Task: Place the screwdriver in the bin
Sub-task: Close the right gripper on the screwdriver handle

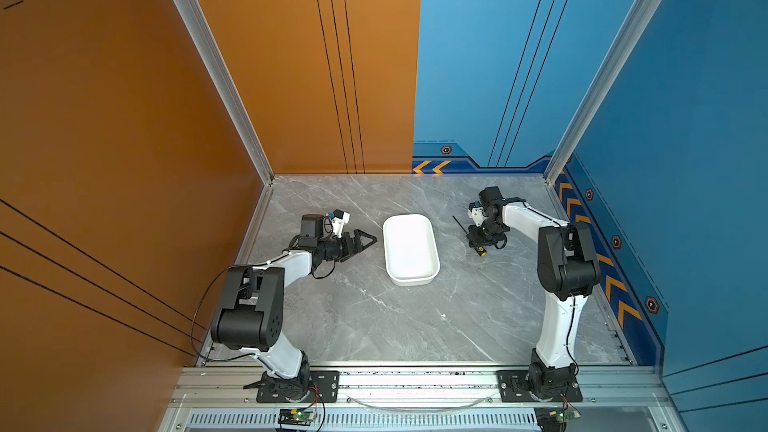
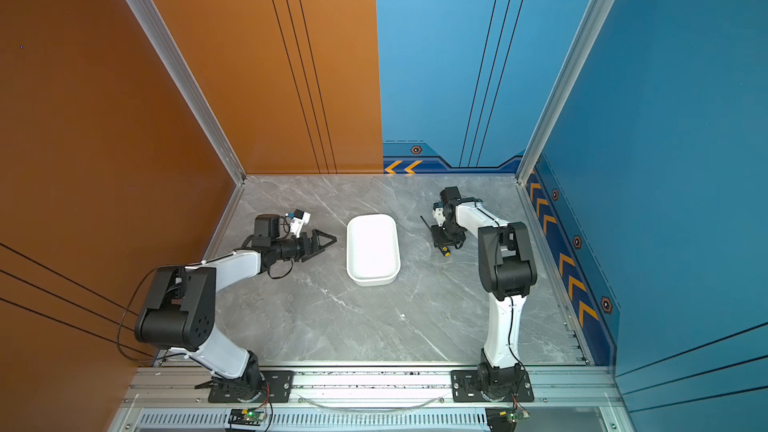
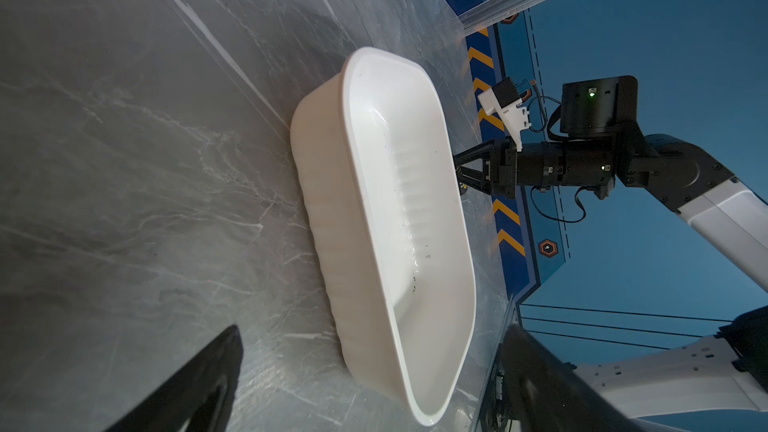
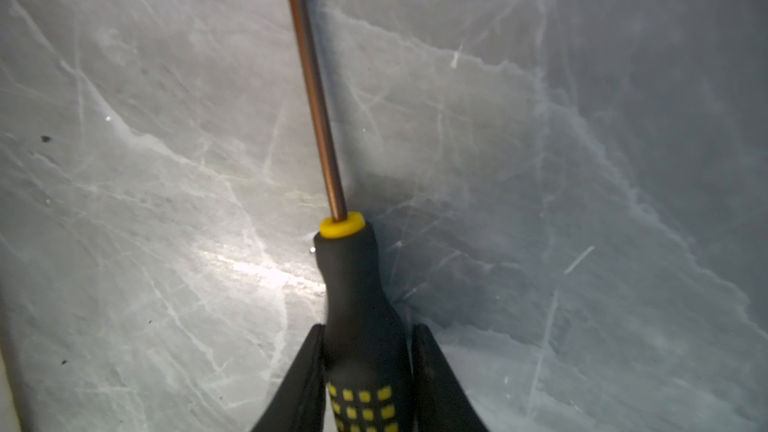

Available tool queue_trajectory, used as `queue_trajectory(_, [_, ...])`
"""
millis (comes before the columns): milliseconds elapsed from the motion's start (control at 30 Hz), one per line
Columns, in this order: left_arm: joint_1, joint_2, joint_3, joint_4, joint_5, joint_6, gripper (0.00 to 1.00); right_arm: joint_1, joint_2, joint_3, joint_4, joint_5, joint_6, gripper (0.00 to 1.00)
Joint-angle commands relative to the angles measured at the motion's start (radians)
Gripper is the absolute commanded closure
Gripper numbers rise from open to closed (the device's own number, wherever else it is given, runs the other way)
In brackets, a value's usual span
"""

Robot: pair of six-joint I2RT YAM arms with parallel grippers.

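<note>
The screwdriver [image 4: 357, 284], with its black handle, yellow squares and thin shaft, lies low on the grey marble table to the right of the bin in both top views [image 1: 460, 226] [image 2: 426, 224]. My right gripper [image 4: 368, 328] points down over it, one finger pressed against each side of the handle [image 1: 478, 243] [image 2: 441, 243]. The yellow handle end [image 1: 482, 252] pokes out toward the front. The white bin [image 1: 409, 249] [image 2: 372, 249] [image 3: 399, 201] stands empty mid-table. My left gripper [image 3: 372, 328] lies on its side left of the bin, open and holding nothing [image 1: 372, 239] [image 2: 330, 239].
Orange wall panels close off the left side and the left half of the back, and blue panels the right side and the rest of the back. An aluminium rail [image 1: 415, 384] carrying both arm bases runs along the front edge. The right arm's elbow [image 1: 567, 263] rises near the right wall.
</note>
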Motion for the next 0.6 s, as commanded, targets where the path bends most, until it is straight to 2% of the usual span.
queue_trajectory(0, [0.006, 0.008, 0.018, -0.005, 0.028, 0.014, 0.02, 0.005, 0.017, 0.021, -0.041, 0.001, 0.022, 0.73])
queue_trajectory(100, [0.006, 0.010, 0.022, -0.004, 0.032, 0.013, 0.02, 0.001, 0.020, 0.022, -0.043, -0.007, 0.063, 0.80])
queue_trajectory(233, [0.006, 0.008, 0.021, -0.005, 0.033, 0.013, 0.02, -0.007, 0.021, 0.017, -0.043, -0.042, 0.145, 0.99])
queue_trajectory(400, [0.006, 0.009, 0.022, -0.004, 0.034, 0.013, 0.02, -0.003, -0.013, 0.009, -0.043, -0.089, 0.216, 1.00])
queue_trajectory(567, [0.006, 0.005, 0.022, -0.004, 0.033, 0.013, 0.02, 0.025, -0.120, 0.007, -0.045, -0.105, 0.321, 1.00])
